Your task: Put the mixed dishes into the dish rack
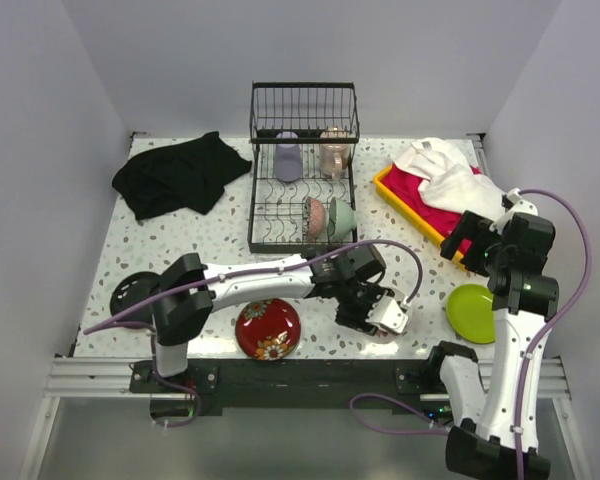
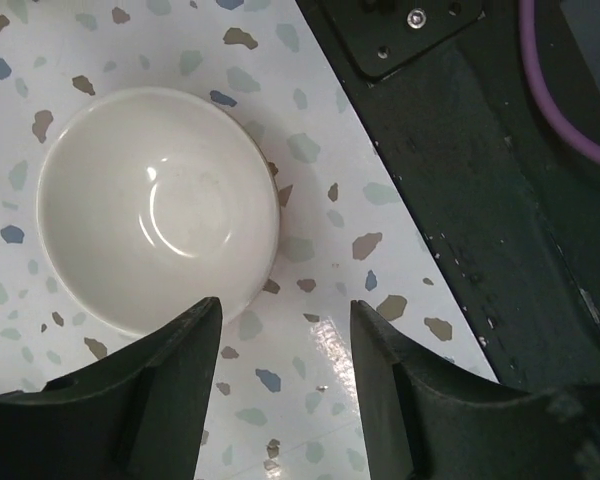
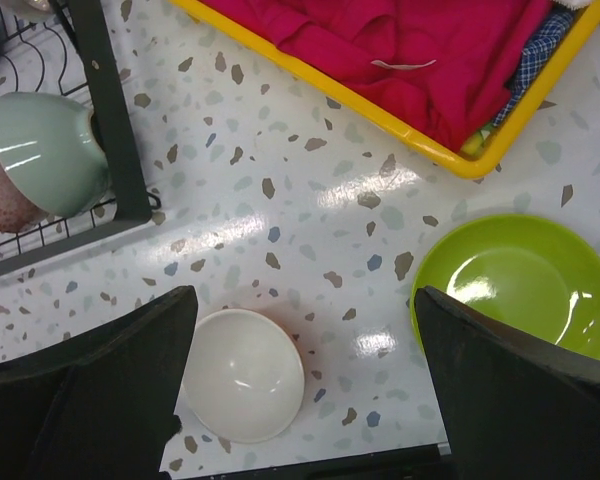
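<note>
- My left gripper (image 2: 285,330) hangs with its fingers apart and nothing between them. It is low over the speckled table (image 2: 310,250), near the front edge.
- The small round bowl with the glossy white inside (image 2: 155,205) sits upright just ahead of my left finger (image 2: 170,360), outside the gap.
- To take it well, I judge I should shift sideways until one finger is inside the rim and the other outside. Then I lower and pinch the wall gently, because the table's dark edge is close on the right.
- My right gripper (image 3: 302,300) hovers high, spread wide and empty, above that same bowl and the lime green round plate (image 3: 515,285).
- The right wrist view places the bowl between rack and plate, while the overhead view hides it under my left wrist.
- Only the overhead view shows the red floral bowl (image 1: 268,328) and the black plate (image 1: 130,295) waiting to the left.
- Farther back, the black wire dish rack (image 1: 304,88) already holds a pale green bowl (image 3: 45,150) and two mugs.
</note>
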Available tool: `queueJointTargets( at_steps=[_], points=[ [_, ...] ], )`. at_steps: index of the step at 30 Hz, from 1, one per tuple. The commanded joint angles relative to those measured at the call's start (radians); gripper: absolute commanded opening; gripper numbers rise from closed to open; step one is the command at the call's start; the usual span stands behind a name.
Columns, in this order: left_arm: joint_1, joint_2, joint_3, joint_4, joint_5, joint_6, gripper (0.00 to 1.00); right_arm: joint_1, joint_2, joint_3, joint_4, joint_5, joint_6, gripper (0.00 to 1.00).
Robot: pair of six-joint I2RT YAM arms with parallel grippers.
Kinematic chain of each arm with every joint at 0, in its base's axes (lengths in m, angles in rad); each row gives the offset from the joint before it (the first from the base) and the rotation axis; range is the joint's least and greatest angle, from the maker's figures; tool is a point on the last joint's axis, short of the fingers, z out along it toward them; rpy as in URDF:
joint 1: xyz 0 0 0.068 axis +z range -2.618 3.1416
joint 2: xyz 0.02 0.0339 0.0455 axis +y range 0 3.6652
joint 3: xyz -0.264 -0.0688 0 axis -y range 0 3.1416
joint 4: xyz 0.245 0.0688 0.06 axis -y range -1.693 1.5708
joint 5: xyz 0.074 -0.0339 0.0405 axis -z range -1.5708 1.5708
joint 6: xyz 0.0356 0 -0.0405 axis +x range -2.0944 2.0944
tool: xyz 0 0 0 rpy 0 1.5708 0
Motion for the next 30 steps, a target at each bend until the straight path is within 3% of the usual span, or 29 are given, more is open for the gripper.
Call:
queueJointTargets(
  at_steps=[1,6,8,12,21,22,26,30],
  points=[
    [-0.043,0.058,0.06,0.086,-0.067,0.024,0.59,-0.008,0.0,0.003,-0.006,-0.02,0.011,0.94],
    [-0.084,0.094,0.046,0.176,-0.134,0.019,0.54,-0.012,0.018,0.026,-0.001,-0.011,0.011,0.94],
    [-0.09,0.101,0.02,0.218,-0.206,-0.014,0.45,-0.017,0.028,0.042,-0.001,-0.012,0.012,0.94],
    [-0.092,0.107,-0.012,0.244,-0.262,-0.001,0.4,-0.023,0.04,0.052,-0.001,-0.012,0.012,0.94],
    [-0.091,0.107,-0.056,0.258,-0.28,0.007,0.38,-0.023,0.051,0.04,0.004,-0.023,0.019,0.94],
    [-0.091,0.112,-0.058,0.261,-0.282,0.01,0.35,-0.023,0.055,0.04,0.004,-0.021,0.019,0.94],
    [-0.086,0.111,-0.037,0.249,-0.25,0.022,0.0,-0.025,0.069,0.051,0.005,-0.021,0.017,0.94],
    [-0.055,0.059,0.041,0.084,-0.207,0.013,0.0,-0.023,0.09,0.072,-0.001,-0.026,0.012,0.94]
  ],
)
